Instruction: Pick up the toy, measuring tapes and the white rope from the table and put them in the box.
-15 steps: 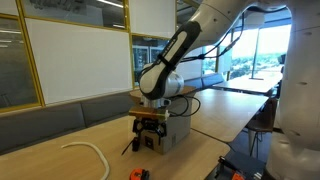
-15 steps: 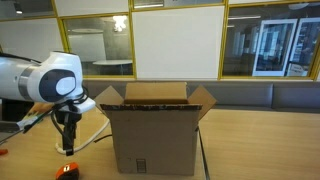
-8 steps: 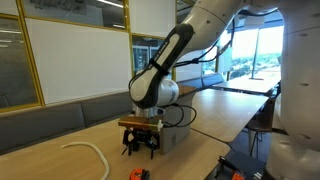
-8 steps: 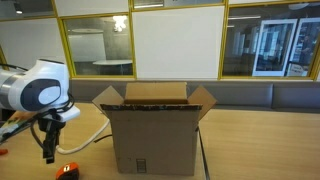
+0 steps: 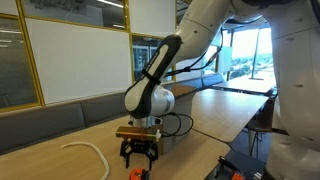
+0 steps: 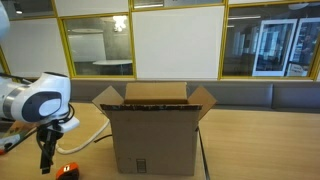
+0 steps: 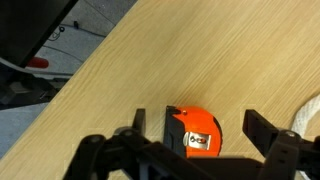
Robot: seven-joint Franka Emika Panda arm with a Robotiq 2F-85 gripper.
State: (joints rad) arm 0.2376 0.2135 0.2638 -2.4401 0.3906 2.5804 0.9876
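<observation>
An orange and black measuring tape (image 7: 192, 132) lies on the wooden table, between my open fingers in the wrist view. It also shows in both exterior views (image 5: 137, 174) (image 6: 68, 169). My gripper (image 7: 198, 125) is open and hovers just above the tape (image 5: 139, 157) (image 6: 45, 165), not touching it. The white rope (image 5: 103, 159) (image 6: 88, 139) curves on the table beside the tape; part of it shows at the wrist view's right edge (image 7: 308, 112) and beside the box. The open cardboard box (image 6: 152, 128) stands on the table, in plain view in the second exterior view. No toy is visible.
The table's near edge (image 7: 70, 75) runs close to the tape, with floor and dark equipment beyond. Glass walls and a bench run behind the table (image 5: 60, 110). Another table (image 5: 240, 95) stands farther back.
My arm has swung away from the box, towards the table's near edge, and lowered the open gripper over the orange measuring tape.
</observation>
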